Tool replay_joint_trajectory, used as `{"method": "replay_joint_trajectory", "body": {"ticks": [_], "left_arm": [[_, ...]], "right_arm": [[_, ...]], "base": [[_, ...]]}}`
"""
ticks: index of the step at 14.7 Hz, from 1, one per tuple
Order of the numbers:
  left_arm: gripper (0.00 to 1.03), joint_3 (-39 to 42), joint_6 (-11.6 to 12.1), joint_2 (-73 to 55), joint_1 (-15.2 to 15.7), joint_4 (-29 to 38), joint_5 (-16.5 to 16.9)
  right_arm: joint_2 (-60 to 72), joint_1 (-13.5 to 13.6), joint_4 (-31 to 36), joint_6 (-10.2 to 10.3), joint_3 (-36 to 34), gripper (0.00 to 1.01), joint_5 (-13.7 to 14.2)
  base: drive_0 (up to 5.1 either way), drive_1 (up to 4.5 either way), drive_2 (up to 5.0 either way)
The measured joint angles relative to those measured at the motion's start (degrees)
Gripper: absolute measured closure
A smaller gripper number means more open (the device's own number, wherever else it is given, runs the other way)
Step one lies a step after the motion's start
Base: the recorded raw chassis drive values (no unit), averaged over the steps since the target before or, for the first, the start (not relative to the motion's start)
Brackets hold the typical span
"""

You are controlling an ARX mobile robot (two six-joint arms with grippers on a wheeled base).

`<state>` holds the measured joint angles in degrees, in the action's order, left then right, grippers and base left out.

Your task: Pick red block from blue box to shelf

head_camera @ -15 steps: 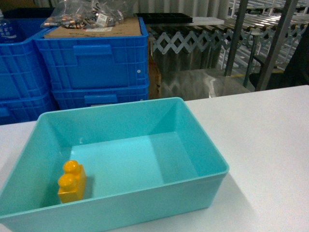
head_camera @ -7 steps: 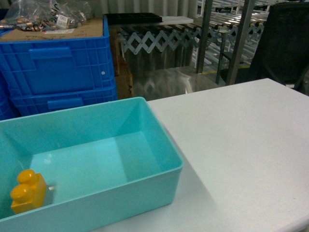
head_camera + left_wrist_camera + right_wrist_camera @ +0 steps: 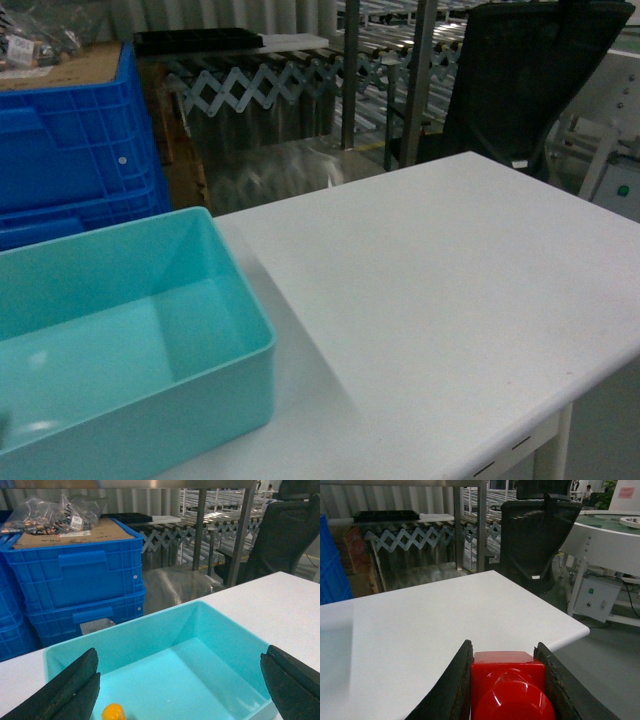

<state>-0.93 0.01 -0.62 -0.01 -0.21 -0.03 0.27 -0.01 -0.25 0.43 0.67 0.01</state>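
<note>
The head view has swung right: the blue box [image 3: 130,340] now sits lower left, bench [image 3: 450,300] filling the frame. The right gripper [image 3: 505,680] clamps the red block [image 3: 509,680], lifted clear; left gripper [image 3: 180,680] gapes empty.

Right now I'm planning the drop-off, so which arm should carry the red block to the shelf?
Right: its hand already grips the red block. The left hand hangs open in front of the blue box.
</note>
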Motion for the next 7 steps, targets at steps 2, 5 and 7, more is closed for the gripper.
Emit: {"method": "replay_joint_trajectory", "body": {"ticks": [2, 5, 7], "left_arm": [[0.05, 0.00, 0.00, 0.00, 0.00, -0.02, 0.00], [0.05, 0.00, 0.00, 0.00, 0.00, -0.02, 0.00], [0.05, 0.00, 0.00, 0.00, 0.00, -0.02, 0.00]], "right_arm": [[0.00, 0.00, 0.00, 0.00, 0.00, 0.73, 0.00], [0.00, 0.00, 0.00, 0.00, 0.00, 0.73, 0.00], [0.00, 0.00, -0.02, 0.00, 0.00, 0.73, 0.00]], "base": [[-1.7, -1.68, -1.7], [-1.4, -1.39, -1.4], [-1.5, -1.50, -1.5]]}}
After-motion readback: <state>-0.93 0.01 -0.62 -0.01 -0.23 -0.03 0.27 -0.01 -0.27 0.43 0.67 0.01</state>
